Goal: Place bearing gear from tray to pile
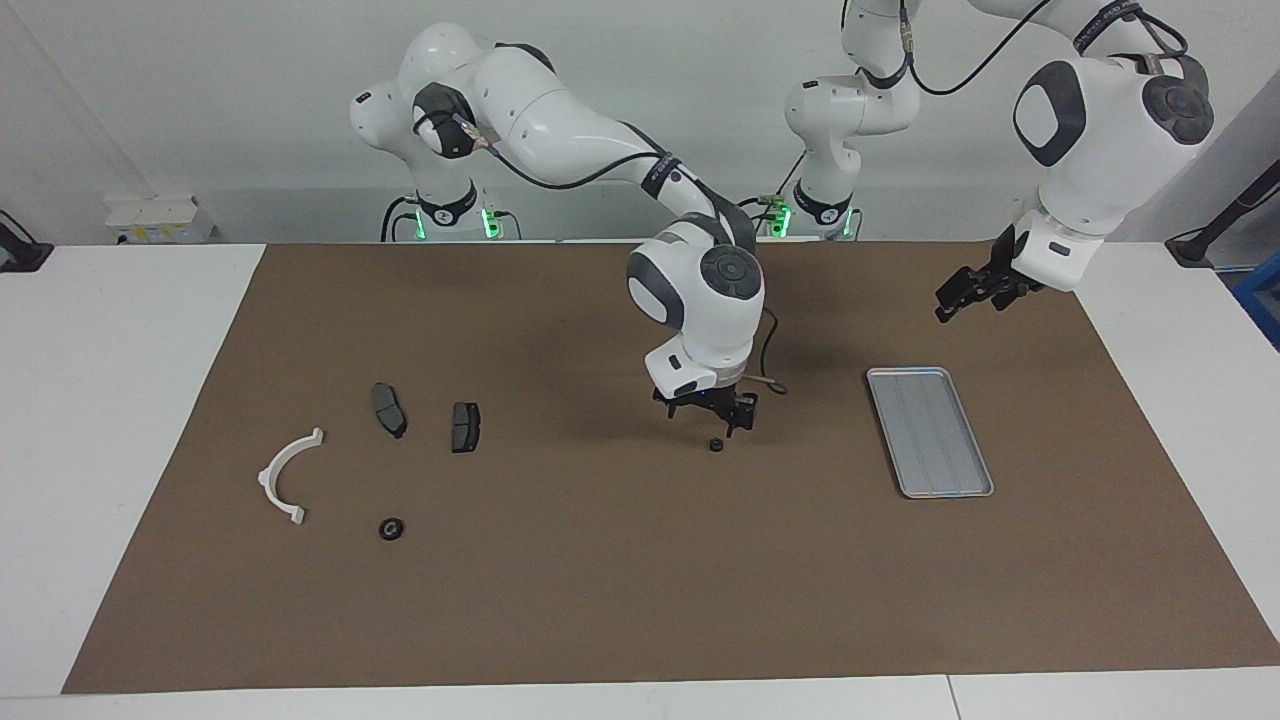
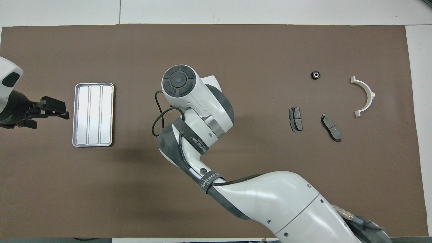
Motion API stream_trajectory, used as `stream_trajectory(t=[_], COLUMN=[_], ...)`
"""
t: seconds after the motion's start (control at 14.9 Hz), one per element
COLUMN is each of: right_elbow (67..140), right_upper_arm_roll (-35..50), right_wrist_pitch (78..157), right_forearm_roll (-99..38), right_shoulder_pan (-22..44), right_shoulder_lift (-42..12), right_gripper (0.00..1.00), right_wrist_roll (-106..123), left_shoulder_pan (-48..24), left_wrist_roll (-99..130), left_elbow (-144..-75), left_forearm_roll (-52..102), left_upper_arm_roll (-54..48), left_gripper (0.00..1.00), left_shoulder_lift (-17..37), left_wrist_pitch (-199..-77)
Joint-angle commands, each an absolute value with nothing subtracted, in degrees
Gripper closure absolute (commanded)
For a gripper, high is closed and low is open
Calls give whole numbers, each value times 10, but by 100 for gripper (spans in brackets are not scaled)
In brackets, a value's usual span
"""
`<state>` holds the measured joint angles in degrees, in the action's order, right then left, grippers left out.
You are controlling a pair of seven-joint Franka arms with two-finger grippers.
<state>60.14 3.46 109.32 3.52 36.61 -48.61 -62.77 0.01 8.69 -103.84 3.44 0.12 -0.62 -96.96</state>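
A white worktop [image 1: 120, 420] is covered by a brown mat [image 1: 620, 580]; "WANJEED" is printed on an arm strap [image 2: 209, 178]. Both the right pincer [image 1: 712, 418] and the left pincer [image 1: 975, 293] are held apart, empty.

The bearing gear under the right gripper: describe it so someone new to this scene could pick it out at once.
Start at the brown mat and find its middle, between the tray and the pile. There the right gripper hangs with open jaws just over a small black ring, the bearing gear. A second ring lies by the white bracket; this one lies alone.
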Motion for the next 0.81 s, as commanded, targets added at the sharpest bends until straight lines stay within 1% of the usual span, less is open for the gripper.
stream_trajectory(t=[0.0,0.2,0.27,0.4,0.6,0.74], right_elbow=[569,567,567,567,567,566], right_upper_arm_roll=[26,25,23,22,25,26], right_wrist_pitch=[1113,1126,1127,1129,1128,1125], right_forearm_roll=[42,45,53,72,72,72], right_shoulder_pan=[381,382,382,382,382,382], right_shoulder_lift=[-519,-535,-539,-553,-556,-556], right_gripper=[0,0,0,0,0,3], right_wrist_roll=[-633,-632,-632,-632,-633,-633], left_shoulder_pan=[-4,-12,-12,-13,-13,-13], left_wrist_roll=[63,52,51,51,51,51], left_elbow=[-1035,-965,-953,-952,-951,-937], left_forearm_roll=[12,6,5,5,5,5], left_upper_arm_roll=[3,2,1,3,-1,-4], left_gripper=[0,0,0,0,0,0], left_shoulder_lift=[-8,21,24,21,16,15], left_wrist_pitch=[-964,-915,-902,-889,-875,-860])
